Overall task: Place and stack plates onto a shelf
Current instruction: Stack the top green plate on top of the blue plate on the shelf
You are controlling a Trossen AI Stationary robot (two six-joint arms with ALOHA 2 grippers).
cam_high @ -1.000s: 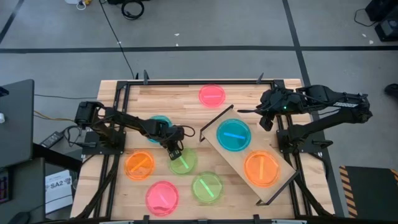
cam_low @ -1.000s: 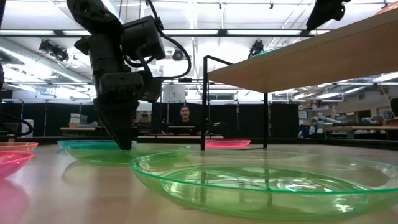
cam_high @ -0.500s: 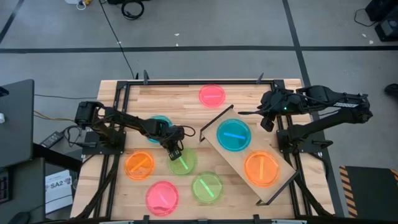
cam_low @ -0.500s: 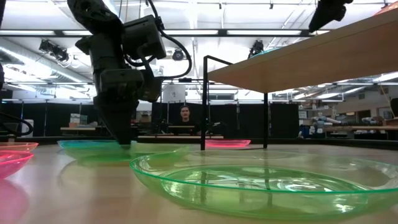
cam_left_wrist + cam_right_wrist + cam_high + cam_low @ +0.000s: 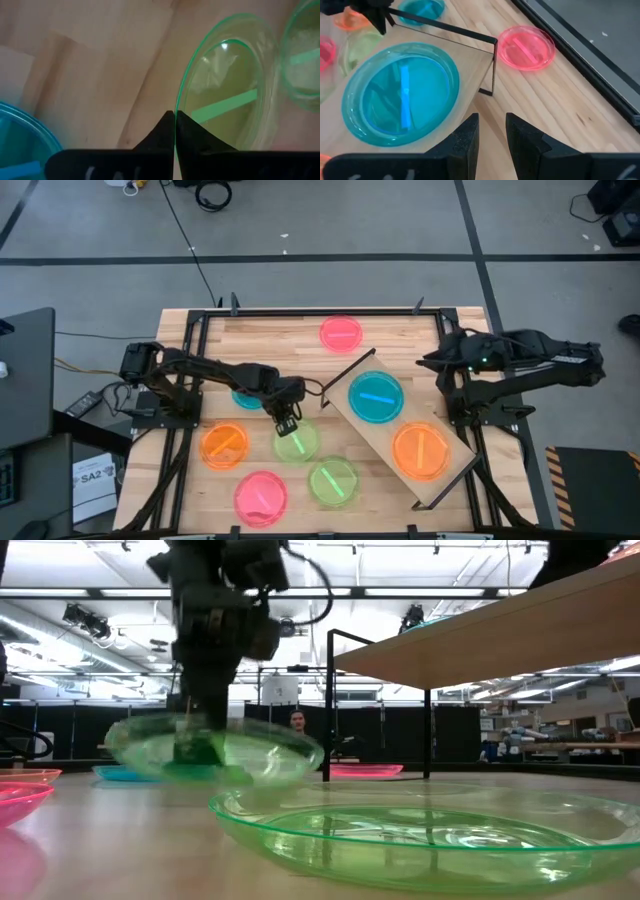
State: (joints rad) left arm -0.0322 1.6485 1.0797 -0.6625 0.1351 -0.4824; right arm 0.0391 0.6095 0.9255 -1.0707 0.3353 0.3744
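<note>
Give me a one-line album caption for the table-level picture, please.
The left gripper lifts a green plate off the table beside the shelf, another green plate up close.

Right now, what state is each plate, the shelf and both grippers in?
Lifted translucent green plastic plate: off the table, rim pinched by left gripper.
Second green plate: flat on table.
Pink plates: flat on table.
Orange table plate: flat on table.
Blue table plate: partly hidden under left arm.
Light-wood shelf: holds blue plate and orange plate, unstacked.
Right gripper: open, empty, beside shelf.
</note>
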